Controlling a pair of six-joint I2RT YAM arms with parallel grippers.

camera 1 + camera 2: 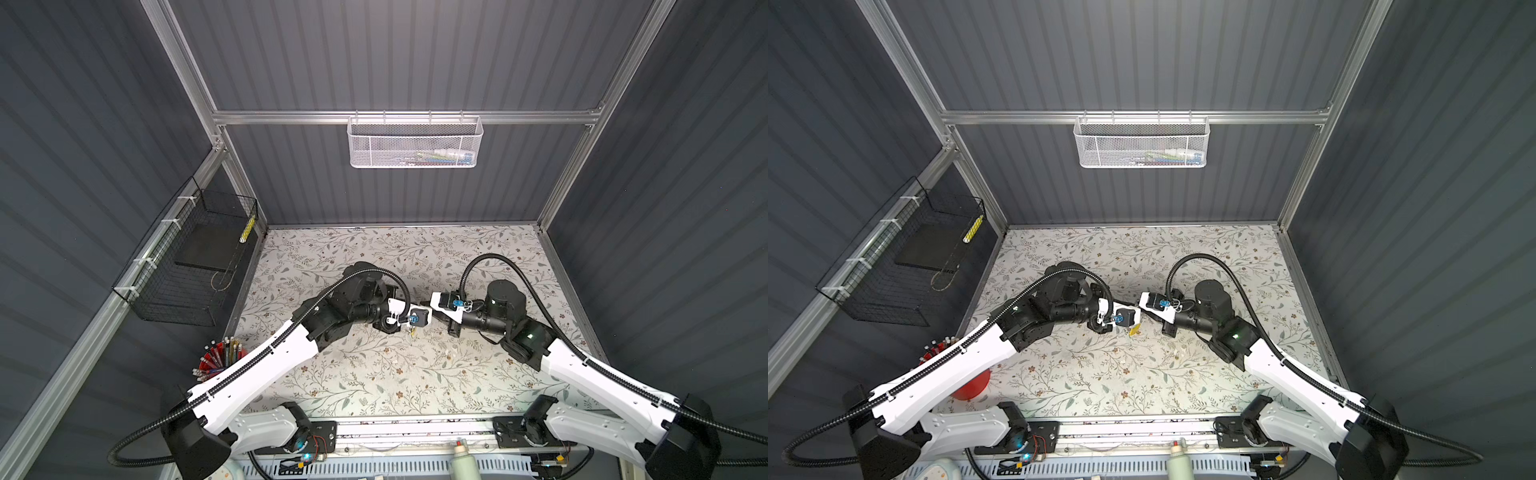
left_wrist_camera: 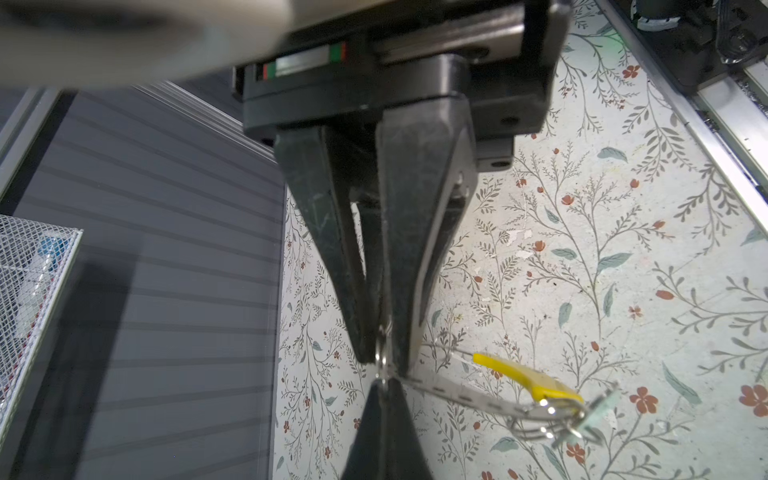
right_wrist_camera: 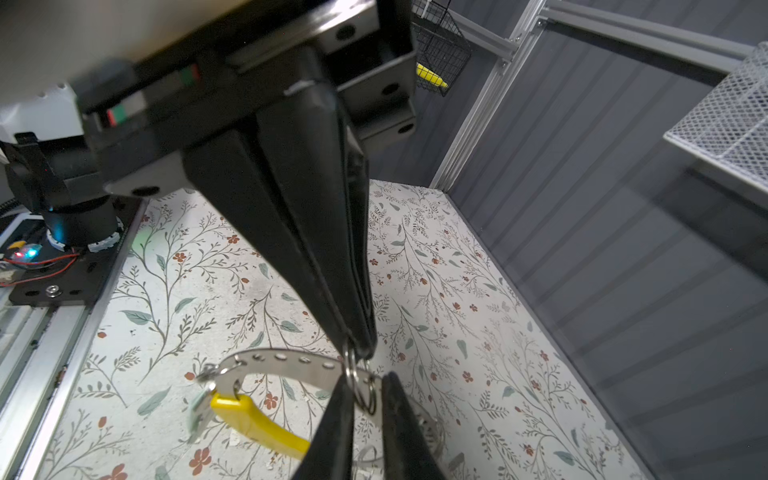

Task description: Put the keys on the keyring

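The keyring is a silvery perforated band (image 2: 465,395) with a yellow segment (image 2: 523,380), hanging in the air above the table. A small silver split ring (image 3: 360,384) sits on the band. My left gripper (image 2: 384,359) is shut on this ring. My right gripper (image 3: 359,351) meets it tip to tip from the opposite side, fingers together on the ring's edge. A pale-headed key (image 3: 198,409) dangles, blurred, where the band joins the yellow segment (image 3: 257,424). In both top views the wrists hide the fingers; only the yellow segment (image 1: 1136,330) shows below them.
A white mesh basket (image 1: 415,143) hangs on the back wall. A black wire basket (image 1: 195,257) is fixed to the left wall. A red cup of pencils (image 1: 218,359) stands at the front left. The floral table (image 1: 374,374) lies beneath both arms.
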